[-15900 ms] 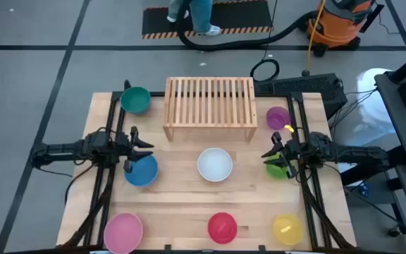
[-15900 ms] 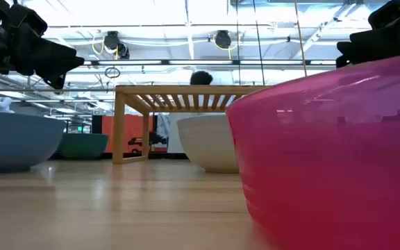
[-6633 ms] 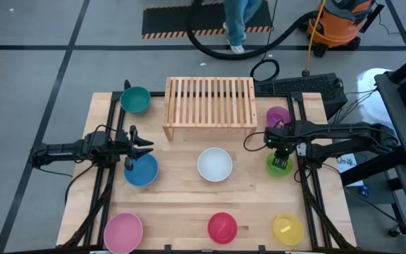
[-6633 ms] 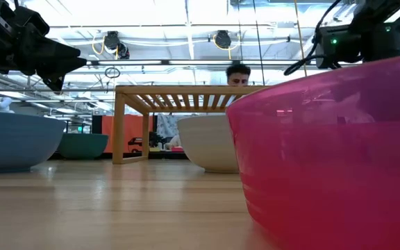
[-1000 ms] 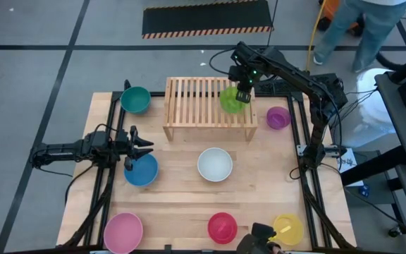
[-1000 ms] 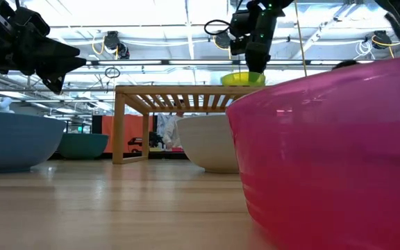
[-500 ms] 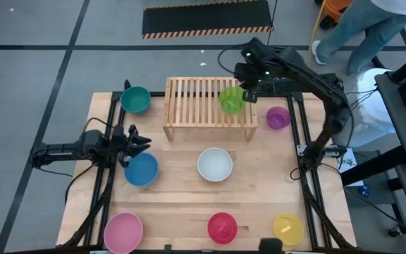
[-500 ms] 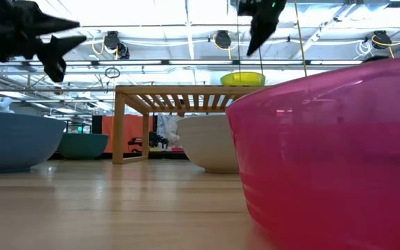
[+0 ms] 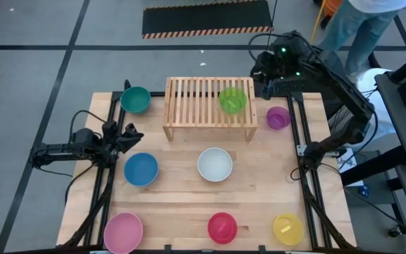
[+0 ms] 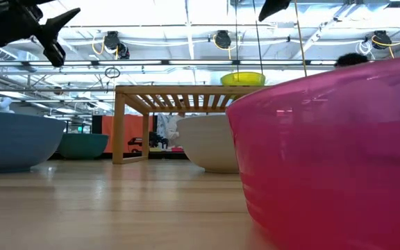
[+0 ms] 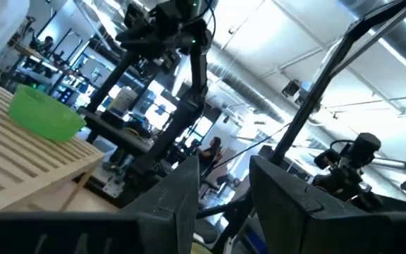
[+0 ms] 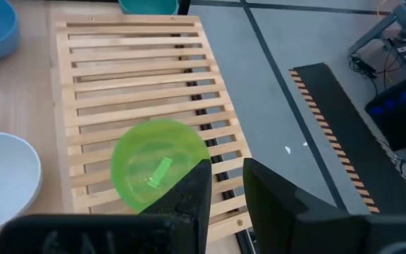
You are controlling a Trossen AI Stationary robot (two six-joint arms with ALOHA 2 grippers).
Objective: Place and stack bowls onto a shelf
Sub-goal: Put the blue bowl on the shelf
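The green bowl (image 9: 232, 99) (image 12: 159, 173) stands on its base on the right part of the light-wood shelf (image 9: 192, 99), upright and free of both grippers. My right gripper (image 9: 263, 72) (image 12: 225, 190) is open, raised above and beyond the shelf's far right corner. My left gripper (image 9: 127, 134) (image 11: 224, 190) is open, tipped upward in the air over the table's left side, just beyond the blue bowl (image 9: 141, 169). In the low view the green bowl (image 10: 243, 78) sits on the shelf top (image 10: 186, 90).
On the table stand a teal bowl (image 9: 135, 99) left of the shelf, a purple bowl (image 9: 278, 117) right of it, a white bowl (image 9: 215, 164) in front, and pink (image 9: 123, 232), red (image 9: 222, 227) and yellow (image 9: 287, 229) bowls along the near edge. A person (image 9: 361, 21) stands beyond the far right corner.
My right gripper has left the green bowl, which stays on the shelf, and has risen and drawn back toward the table's far right corner. My left gripper has risen from above the blue bowl's far rim, tipped upward and moved slightly toward the far left.
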